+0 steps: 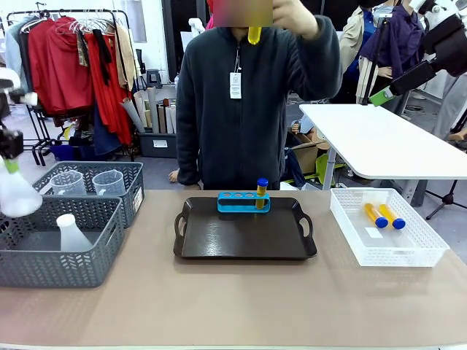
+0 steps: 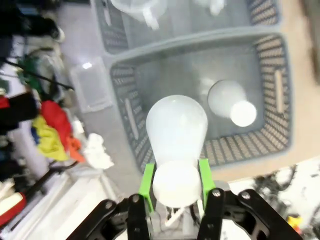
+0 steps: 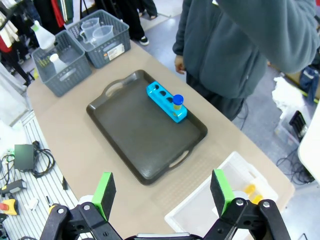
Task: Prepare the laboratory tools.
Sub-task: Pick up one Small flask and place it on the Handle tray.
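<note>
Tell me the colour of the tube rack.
The tube rack is light blue, clearest in the right wrist view.

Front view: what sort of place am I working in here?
Probably a staged workspace in a shared room, not a real laboratory: a clothes rack hung with red garments stands behind the person, while a blue tube rack sits on a black tray on the table.

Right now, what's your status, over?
Left gripper shut on flask, above grey basket. Right gripper open, aloft. One tube in rack. Person's hand holds another tube.
</note>
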`<move>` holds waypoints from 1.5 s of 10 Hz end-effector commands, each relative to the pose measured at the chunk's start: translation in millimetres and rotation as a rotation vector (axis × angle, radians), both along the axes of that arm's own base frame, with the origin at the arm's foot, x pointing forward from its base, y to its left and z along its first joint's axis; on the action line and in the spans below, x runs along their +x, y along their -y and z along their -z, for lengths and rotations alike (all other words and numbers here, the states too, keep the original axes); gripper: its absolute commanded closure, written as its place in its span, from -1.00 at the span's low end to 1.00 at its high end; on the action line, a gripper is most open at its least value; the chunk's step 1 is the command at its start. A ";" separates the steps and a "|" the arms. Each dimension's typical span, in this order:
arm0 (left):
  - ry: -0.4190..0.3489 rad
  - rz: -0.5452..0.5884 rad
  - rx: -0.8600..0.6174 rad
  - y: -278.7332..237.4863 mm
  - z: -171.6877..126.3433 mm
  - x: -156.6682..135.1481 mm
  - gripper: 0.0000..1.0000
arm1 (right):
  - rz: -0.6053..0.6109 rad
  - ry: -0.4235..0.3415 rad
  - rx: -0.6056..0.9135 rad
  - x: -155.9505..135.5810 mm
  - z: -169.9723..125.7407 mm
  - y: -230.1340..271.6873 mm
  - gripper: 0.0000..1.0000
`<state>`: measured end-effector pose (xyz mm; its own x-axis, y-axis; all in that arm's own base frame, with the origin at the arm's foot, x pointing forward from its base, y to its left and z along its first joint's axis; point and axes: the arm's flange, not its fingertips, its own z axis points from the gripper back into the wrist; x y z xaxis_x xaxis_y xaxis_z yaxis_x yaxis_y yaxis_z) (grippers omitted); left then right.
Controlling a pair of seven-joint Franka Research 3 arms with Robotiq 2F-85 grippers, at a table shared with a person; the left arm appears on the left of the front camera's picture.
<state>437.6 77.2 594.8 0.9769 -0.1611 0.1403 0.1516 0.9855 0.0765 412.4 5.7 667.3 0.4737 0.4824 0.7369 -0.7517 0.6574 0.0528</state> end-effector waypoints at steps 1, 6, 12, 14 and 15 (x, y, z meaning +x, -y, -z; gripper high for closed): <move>0.021 0.097 0.025 13.0 -42.8 -7.5 1.00 | -0.012 0.008 0.023 0.4 -1.8 -0.9 -1.00; 0.075 0.297 0.068 37.1 -143.2 -42.6 1.00 | -0.012 0.008 0.023 0.4 -1.8 -0.9 -1.00; 0.090 0.328 0.059 44.0 -161.6 -52.7 1.00 | -0.012 0.008 0.023 0.4 -1.8 -0.9 -1.00; 0.090 0.328 0.059 44.0 -161.6 -52.7 1.00 | -0.012 0.008 0.023 0.4 -1.8 -0.9 -1.00; 0.090 0.328 0.059 44.0 -161.6 -52.7 1.00 | -0.012 0.008 0.023 0.4 -1.8 -0.9 -1.00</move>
